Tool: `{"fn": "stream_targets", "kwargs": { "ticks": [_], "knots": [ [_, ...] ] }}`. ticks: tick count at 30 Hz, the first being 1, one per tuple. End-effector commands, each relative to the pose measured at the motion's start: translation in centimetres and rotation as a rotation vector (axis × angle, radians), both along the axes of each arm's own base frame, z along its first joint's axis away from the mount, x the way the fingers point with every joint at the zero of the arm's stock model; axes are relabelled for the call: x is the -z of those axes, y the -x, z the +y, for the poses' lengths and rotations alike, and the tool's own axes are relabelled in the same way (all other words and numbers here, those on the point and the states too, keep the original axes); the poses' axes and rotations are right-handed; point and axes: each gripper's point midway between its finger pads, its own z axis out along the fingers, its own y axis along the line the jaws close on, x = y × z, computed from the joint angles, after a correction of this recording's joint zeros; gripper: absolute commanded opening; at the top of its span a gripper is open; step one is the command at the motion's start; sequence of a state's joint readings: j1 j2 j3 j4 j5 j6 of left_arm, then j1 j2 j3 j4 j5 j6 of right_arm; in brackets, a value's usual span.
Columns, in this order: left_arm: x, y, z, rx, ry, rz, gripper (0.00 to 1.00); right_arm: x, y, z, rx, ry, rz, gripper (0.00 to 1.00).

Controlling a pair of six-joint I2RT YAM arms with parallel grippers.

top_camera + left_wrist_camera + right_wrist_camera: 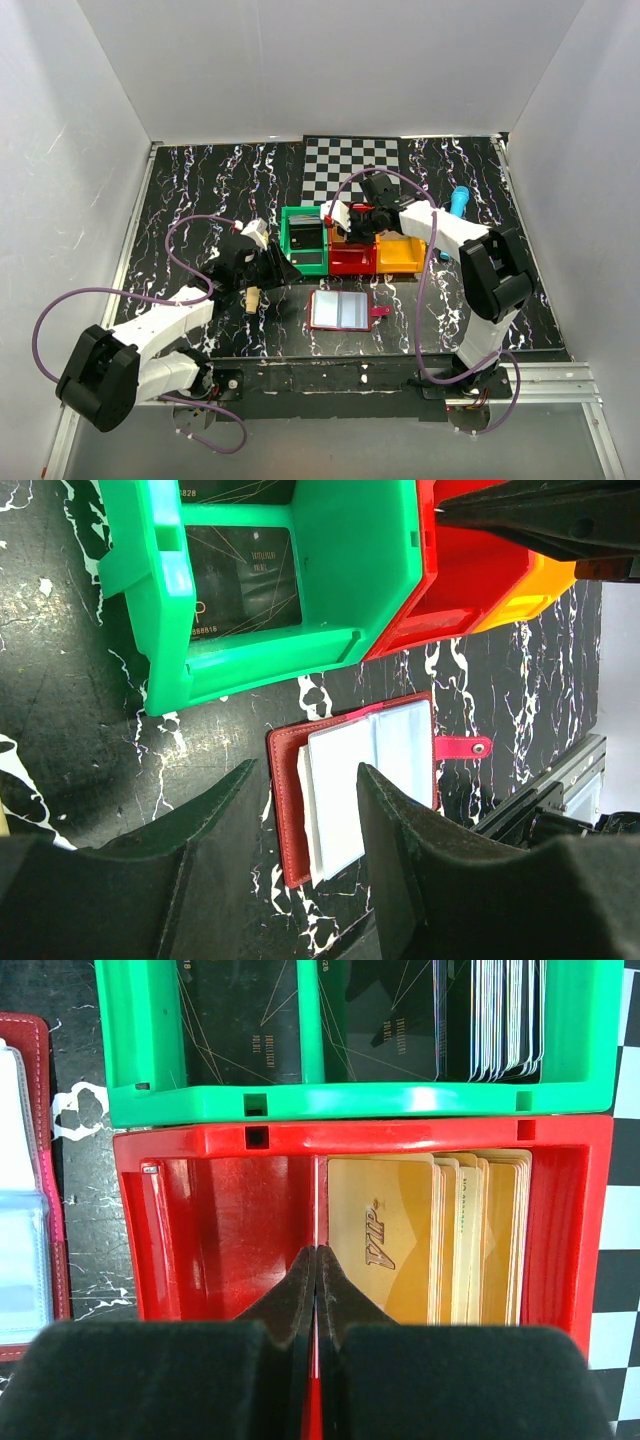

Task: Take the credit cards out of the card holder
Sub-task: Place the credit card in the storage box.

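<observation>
Right fingers [288, 1298] over red bin's [562, 1222] cards [400, 1245]

A walled-in robot test cell in a lab.

I work inside plain white panels [300, 60] closing off the left, far and right sides, over a black marbled table [180, 190]. A black-and-white checkerboard sheet [350, 165] lies flat at its far edge, a bare metal rail [560, 378] runs along the near edge, and purple cables [200, 217] loop loose over the table.
</observation>
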State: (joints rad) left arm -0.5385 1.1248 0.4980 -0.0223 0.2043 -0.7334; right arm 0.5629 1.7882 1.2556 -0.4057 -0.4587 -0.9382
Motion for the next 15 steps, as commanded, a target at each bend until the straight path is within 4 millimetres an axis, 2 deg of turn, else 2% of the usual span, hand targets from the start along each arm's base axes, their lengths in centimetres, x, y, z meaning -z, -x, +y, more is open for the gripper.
{"fn": "stream_targets", "kwargs": {
  "ticks": [1,15],
  "knots": [
    [-0.2,-0.1,0.0,0.007,0.007,-0.014,0.42,-0.9,-1.1,0.6,0.008,-0.021,-0.023,0.01],
    [0.0,0.0,0.0,0.009,0.0,-0.014,0.43,-0.5,-2.1,0.4,0.052,0.005,-0.028,0.01]
  ]
}}
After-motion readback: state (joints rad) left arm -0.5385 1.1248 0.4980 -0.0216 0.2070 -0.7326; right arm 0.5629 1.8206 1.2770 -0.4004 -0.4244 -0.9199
